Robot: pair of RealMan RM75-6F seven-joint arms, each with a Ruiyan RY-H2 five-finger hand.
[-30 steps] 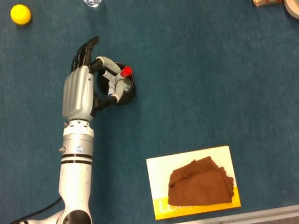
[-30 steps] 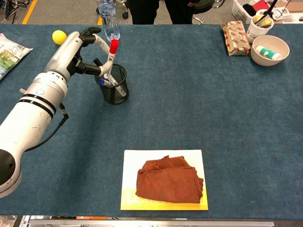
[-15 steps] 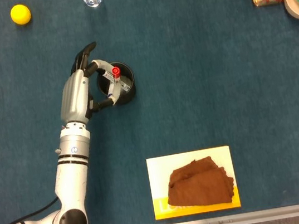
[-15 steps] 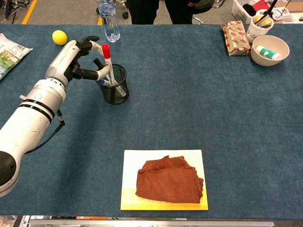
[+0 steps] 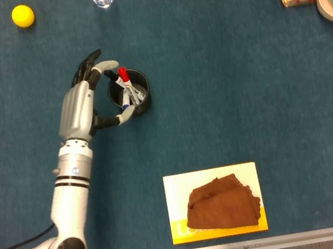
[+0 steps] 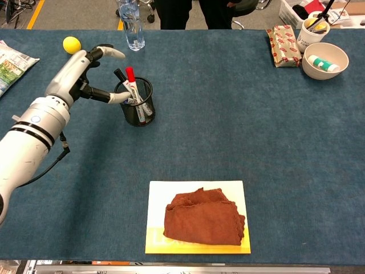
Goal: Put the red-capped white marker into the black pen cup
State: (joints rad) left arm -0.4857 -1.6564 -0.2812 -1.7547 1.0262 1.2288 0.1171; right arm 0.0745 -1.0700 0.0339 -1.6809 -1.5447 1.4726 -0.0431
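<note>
The red-capped white marker [image 5: 124, 82] [image 6: 133, 87] stands in the black mesh pen cup [image 5: 130, 93] [image 6: 137, 105], leaning left, beside other markers. My left hand [image 5: 80, 103] [image 6: 80, 73] is just left of the cup with its fingers spread and nothing in them. One finger reaches above the rim and the thumb lies near the cup's lower side. The right hand appears in neither view.
A yellow ball [image 5: 22, 16] [image 6: 71, 44] and a water bottle [image 6: 130, 21] sit behind the cup. A brown cloth [image 5: 222, 204] lies on a yellow-white board [image 6: 155, 194] at the front. A bowl [image 6: 325, 59], a cup of pens and a snack pack [image 6: 283, 37] are far right.
The left hand has let go of the red-capped marker, which dropped into the cup. The hand has opened and drawn back to the left.
</note>
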